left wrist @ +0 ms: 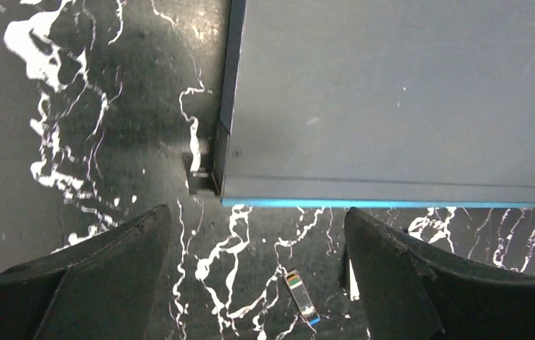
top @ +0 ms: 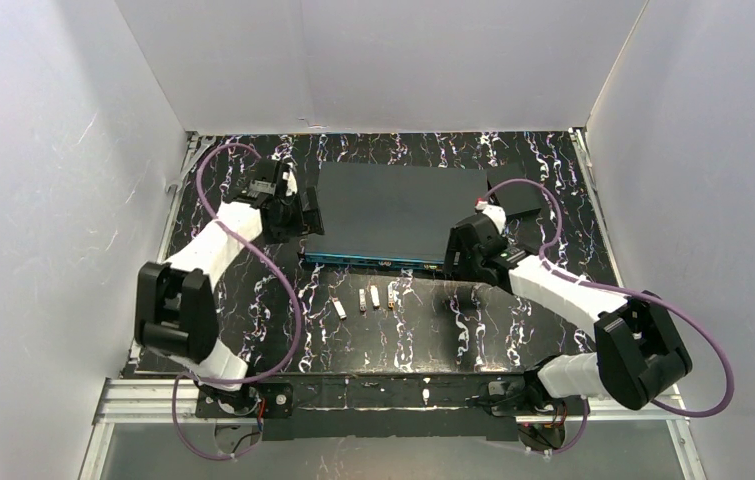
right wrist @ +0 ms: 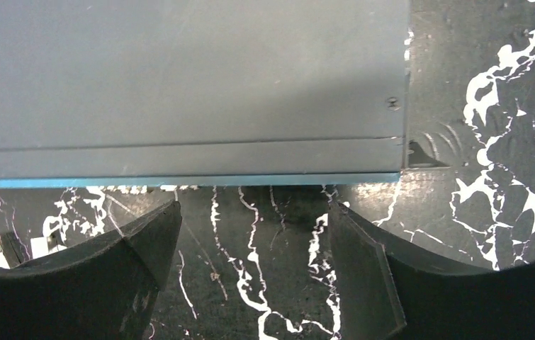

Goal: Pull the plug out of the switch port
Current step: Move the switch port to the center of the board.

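Note:
The switch (top: 398, 205) is a flat dark grey box lying mid-table, its teal-blue port edge (top: 373, 261) facing the arms. My left gripper (top: 310, 216) hangs open and empty over the switch's left front corner. In the left wrist view its gripper (left wrist: 254, 216) straddles a small loose module just in front of the teal edge (left wrist: 392, 203). My right gripper (top: 450, 262) is open and empty at the right end of that edge. In the right wrist view its gripper (right wrist: 254, 212) sits just in front of the edge (right wrist: 179, 180). The ports show edge-on, and no plug shows between either pair of fingers.
Several small loose modules (top: 363, 300) lie on the black marbled table in front of the switch; one (left wrist: 301, 296) lies between the left fingers. A small black box (top: 518, 197) sits behind the right gripper. A mounting ear (left wrist: 200, 166) sticks out at the switch's left corner. White walls enclose the table.

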Controlling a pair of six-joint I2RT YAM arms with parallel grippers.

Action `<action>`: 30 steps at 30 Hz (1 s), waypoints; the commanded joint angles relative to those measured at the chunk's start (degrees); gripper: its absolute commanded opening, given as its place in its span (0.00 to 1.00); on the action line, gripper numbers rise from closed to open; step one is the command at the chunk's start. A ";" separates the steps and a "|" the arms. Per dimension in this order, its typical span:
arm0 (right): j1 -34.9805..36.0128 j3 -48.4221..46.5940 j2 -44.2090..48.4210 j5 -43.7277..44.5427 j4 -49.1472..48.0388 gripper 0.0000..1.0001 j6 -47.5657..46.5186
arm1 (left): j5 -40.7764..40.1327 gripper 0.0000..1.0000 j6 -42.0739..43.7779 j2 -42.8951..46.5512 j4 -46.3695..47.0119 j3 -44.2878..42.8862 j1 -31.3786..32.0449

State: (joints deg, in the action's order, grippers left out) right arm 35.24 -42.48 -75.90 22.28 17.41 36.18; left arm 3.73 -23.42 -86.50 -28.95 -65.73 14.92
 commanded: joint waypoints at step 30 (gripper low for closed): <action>-16.26 -17.40 -21.74 -26.51 -4.67 0.86 -10.36 | 29.58 0.53 -5.00 -6.21 9.20 10.23 -2.26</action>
State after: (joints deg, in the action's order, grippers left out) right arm 18.50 -56.66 -95.53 -5.06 20.45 26.74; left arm 25.08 -24.73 -93.84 -16.32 -57.47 9.54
